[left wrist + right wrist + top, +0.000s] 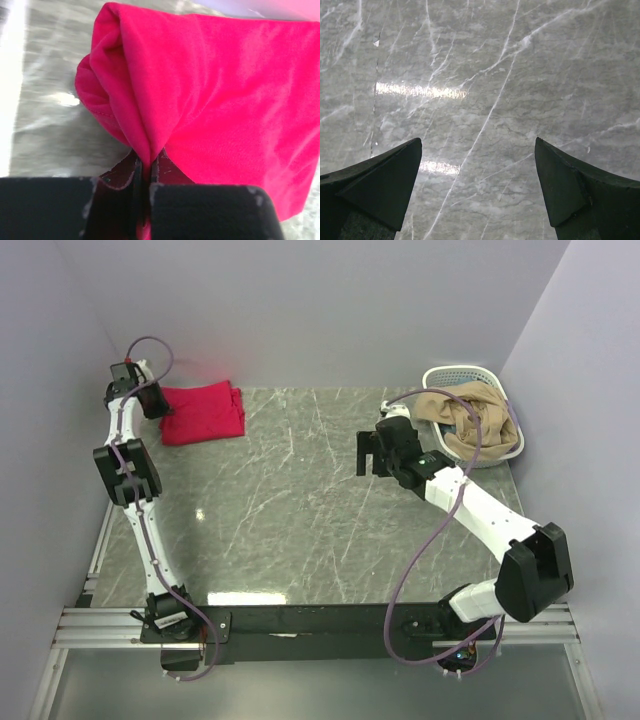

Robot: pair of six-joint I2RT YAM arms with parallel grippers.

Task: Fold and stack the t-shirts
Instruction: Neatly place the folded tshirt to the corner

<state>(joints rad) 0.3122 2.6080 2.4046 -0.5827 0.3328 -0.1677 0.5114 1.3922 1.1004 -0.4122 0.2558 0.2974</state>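
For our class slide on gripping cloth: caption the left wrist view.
Left hand shut on a fold of the red shirt, lying on the table.

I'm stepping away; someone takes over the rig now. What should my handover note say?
Left gripper: shut on a fold of the red t-shirt, lying compact at the far left corner of the table.
Right gripper: open, over bare table near the basket.
Tan garments lie in the basket, far right.
Done: red shirt seems folded. Left: release it, fold and stack the rest.

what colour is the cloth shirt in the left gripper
Plain crimson-red cloth t-shirt, no pattern; best in the left wrist view.
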